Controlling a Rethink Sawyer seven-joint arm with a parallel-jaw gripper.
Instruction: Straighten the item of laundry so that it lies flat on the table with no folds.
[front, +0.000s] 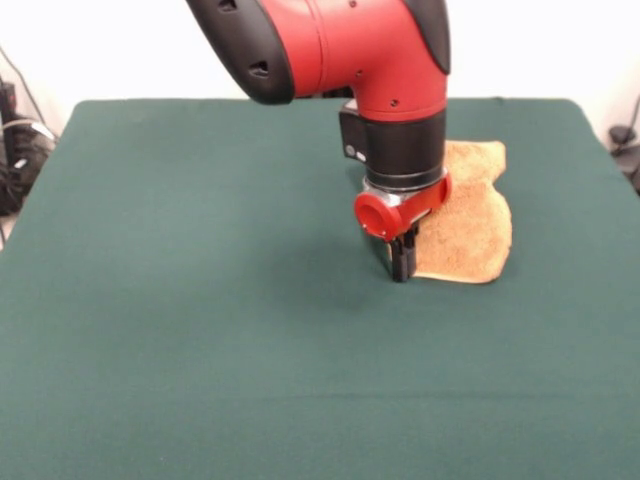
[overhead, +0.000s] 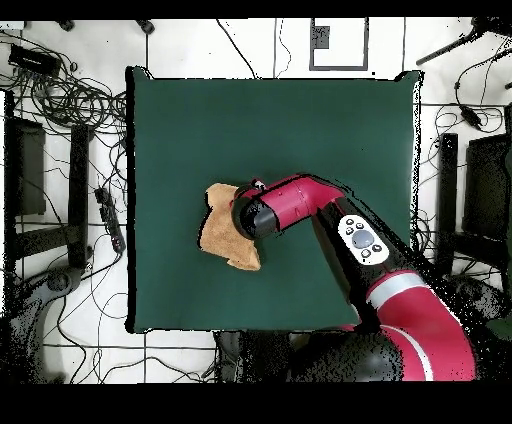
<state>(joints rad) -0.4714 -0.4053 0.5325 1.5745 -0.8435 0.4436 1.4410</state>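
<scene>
The golden-orange towel (front: 470, 225) lies rumpled on the dark green table (front: 200, 300), right of centre, with an uneven outline and its far part folded. My gripper (front: 401, 262) points straight down at the towel's near-left edge, with its tips at table level. The jaws stand close together and look shut on that edge. In the overhead view the towel (overhead: 218, 235) lies left of centre on the table (overhead: 300, 120). The arm's wrist covers the towel's right side there and hides the gripper.
The red arm (overhead: 330, 215) reaches across the table from the base at the bottom right of the overhead view. Cables and equipment lie on the floor around the table (overhead: 70, 100).
</scene>
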